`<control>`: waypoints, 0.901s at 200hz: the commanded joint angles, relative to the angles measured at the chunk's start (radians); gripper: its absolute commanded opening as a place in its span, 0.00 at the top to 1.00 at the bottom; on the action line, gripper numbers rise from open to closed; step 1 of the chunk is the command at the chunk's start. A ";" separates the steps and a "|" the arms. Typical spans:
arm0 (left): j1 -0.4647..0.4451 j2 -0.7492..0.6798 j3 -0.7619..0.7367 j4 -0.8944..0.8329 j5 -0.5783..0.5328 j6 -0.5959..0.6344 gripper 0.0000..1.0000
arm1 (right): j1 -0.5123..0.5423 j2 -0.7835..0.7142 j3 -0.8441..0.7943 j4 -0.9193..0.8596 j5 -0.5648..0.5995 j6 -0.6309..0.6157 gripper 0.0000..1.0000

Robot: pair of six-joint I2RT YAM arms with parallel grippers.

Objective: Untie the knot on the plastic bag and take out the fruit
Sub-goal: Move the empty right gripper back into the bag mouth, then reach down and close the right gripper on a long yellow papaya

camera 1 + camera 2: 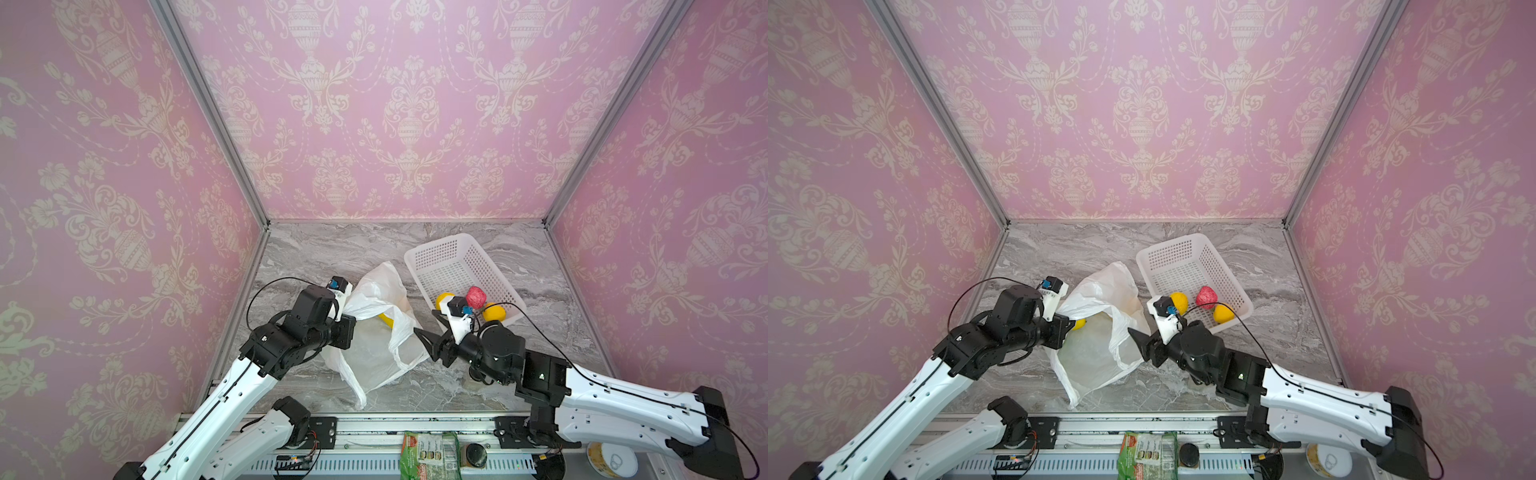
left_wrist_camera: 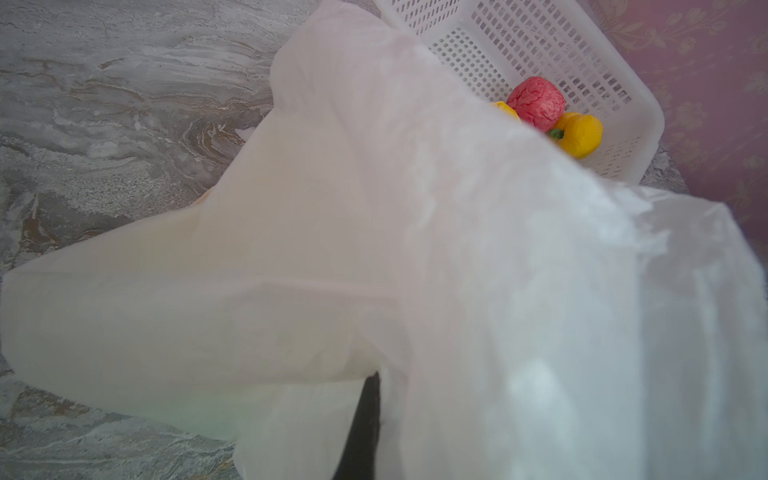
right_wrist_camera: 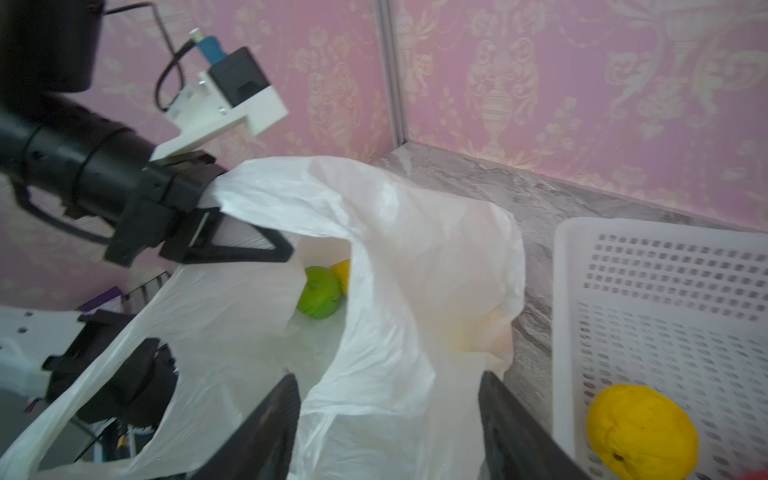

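Thin white film is clamped in the left tool (image 3: 274, 249). Its jaws are clenched on the rim of the plastic bag (image 1: 374, 353) and hold that edge up off the table (image 1: 316, 253). The right tool (image 3: 388, 376) sits at the bag's opposite side with its jaws released and standing apart. Loose film lies between them, unpinched.

The bag is crinkly and translucent, slumped near the front middle of the table. Its mouth gapes and one loop handle (image 3: 95, 370) hangs free. Inside, a green fruit (image 3: 318, 293) touches a yellow fruit (image 3: 341, 270).

Just beside the bag, toward the right, stands a white perforated basket (image 1: 440, 243). It holds a pink-red fruit (image 1: 476, 296) between two round yellow fruits (image 1: 494, 311) (image 1: 444, 298) at its near end; its far end is bare.

The table is grey with marble veining. Pink damask wallpaper (image 1: 374, 124) covers the three walls, which meet at aluminium corner posts (image 1: 208, 108).

Bare table stretches behind the bag to the back wall and along the left side. The basket's near corner lies close to the right arm. A metal rail (image 1: 374, 424) closes the front edge.
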 commanded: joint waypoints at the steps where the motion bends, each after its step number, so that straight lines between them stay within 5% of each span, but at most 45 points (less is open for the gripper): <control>1: -0.007 -0.005 -0.005 -0.011 -0.012 -0.013 1.00 | 0.095 0.105 0.037 0.126 0.028 -0.073 0.37; 56: -0.006 0.009 -0.006 -0.011 -0.012 -0.013 1.00 | 0.143 0.453 0.189 0.155 -0.036 0.015 0.52; 114: -0.002 0.007 -0.005 -0.011 -0.009 -0.013 1.00 | 0.161 0.624 0.287 0.075 0.271 0.076 0.59; 180: 0.052 -0.007 -0.011 0.008 0.057 -0.005 1.00 | 0.163 0.750 0.260 0.151 0.166 0.123 0.62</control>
